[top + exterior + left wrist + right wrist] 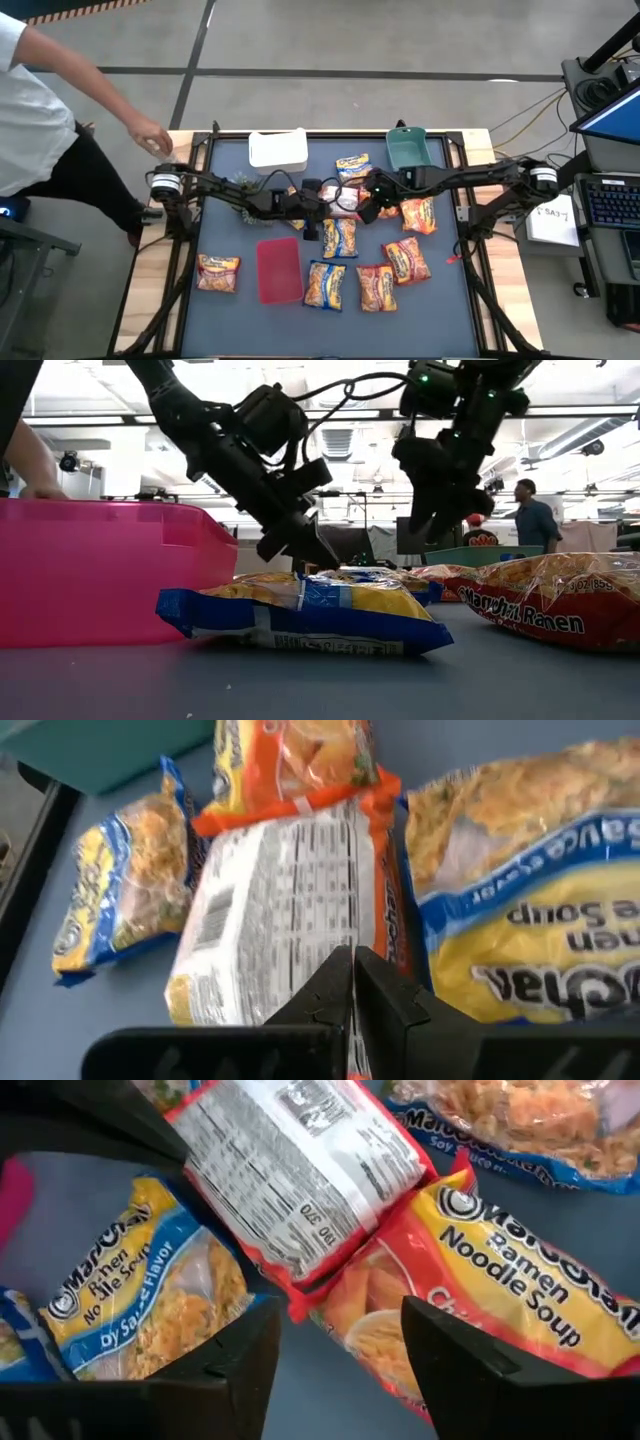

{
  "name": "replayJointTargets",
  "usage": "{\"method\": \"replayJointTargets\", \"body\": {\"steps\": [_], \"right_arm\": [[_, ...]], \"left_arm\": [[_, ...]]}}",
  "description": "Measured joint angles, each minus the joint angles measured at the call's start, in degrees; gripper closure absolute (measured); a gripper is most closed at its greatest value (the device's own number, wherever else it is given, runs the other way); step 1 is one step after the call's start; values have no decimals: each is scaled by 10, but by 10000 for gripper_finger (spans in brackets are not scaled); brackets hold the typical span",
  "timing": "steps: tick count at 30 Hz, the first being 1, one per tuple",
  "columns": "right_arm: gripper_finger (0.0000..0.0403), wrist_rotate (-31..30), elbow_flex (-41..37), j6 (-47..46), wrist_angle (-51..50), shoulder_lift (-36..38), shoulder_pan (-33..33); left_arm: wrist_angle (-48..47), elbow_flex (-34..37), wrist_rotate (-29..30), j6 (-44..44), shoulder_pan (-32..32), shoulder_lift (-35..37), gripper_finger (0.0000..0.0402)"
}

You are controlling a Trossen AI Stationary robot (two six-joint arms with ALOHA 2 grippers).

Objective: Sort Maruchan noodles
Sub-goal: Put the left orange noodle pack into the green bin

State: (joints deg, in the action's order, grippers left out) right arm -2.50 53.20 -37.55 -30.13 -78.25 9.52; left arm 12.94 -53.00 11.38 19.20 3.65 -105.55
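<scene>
Strewn over a dark mat, mostly on the right-arm side of the red tray: about ten packets, blue, red or orange in trim. One alone on the tray's other side, near the mat's edge. One face-down packet beyond the tray's far end, white label up, overlapped by neighbours on several sides.

Poised over that packet, the left gripper, fingers pressed together with nothing between them. Impossible to say whether the tips touch the wrapper. Just past it, farther from the tray, the right gripper, fingers half open above the same packet's corner and a red-trimmed one.

Farther back from the tray, at the mat's far edge, a white bin and a green bin. Pale wood around the mat, grey floor with dark lines beyond. Leaning in from past the far left corner, a person in a white top, one hand over the table edge. In the low view, a bright room with ceiling lights and another figure standing far off.

Several packets partly covered by the arms in the high view. Tray filling the low view's left side, hiding the mat behind it.
</scene>
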Motion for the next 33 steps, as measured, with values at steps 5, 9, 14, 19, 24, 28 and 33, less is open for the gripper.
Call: {"method": "replayJointTargets", "body": {"steps": [5,9,14,19,24,28,33], "right_arm": [[170,0,-44,-42,72,31,-1],[147,2,-78,-68,124,39,-1],[119,15,-92,-90,174,25,-3],[94,15,-93,-91,212,1,-2],[79,9,-93,-89,245,-21,-1],[78,4,-93,-81,271,-39,5],[78,-16,-93,-74,279,-59,16]], "left_arm": [[-8,2,0,0,3,-5,402],[-12,3,-1,0,11,-9,402],[-43,1,-2,-2,17,-8,402],[-61,3,-2,-5,18,-7,402],[-67,7,-2,-13,18,-8,402],[-70,14,-2,-18,18,-8,402],[-69,29,0,-23,20,-10,402]]}}
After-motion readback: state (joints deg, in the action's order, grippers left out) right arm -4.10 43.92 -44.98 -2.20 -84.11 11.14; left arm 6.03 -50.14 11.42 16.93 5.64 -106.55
